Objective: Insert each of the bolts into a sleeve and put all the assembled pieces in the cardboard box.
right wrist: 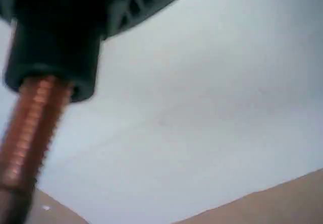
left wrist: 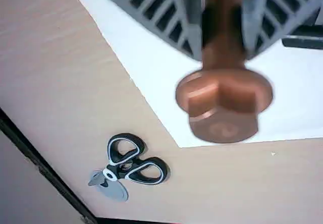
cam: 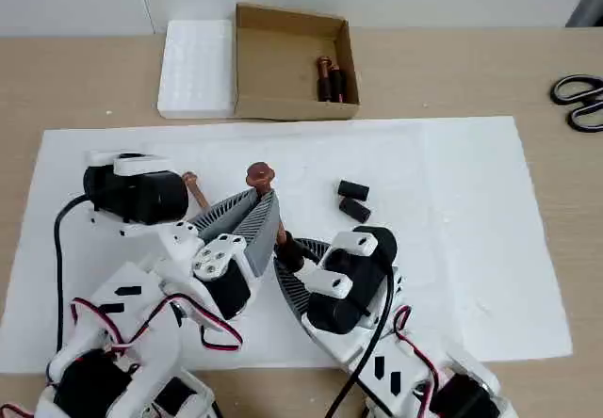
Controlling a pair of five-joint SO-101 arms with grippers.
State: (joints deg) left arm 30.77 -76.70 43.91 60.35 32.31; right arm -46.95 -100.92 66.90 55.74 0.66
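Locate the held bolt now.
High view, over the white sheet: the bolt is clamped in the left gripper, head toward the cardboard box, its thread inside the sleeve that the right gripper holds.

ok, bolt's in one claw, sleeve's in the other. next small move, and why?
Probably ease the right claw and its sleeve a little farther along the bolt, toward the head. The left claw grips the bolt just below its head, and the right wrist view shows bare thread outside the sleeve, so it looks only partly seated.
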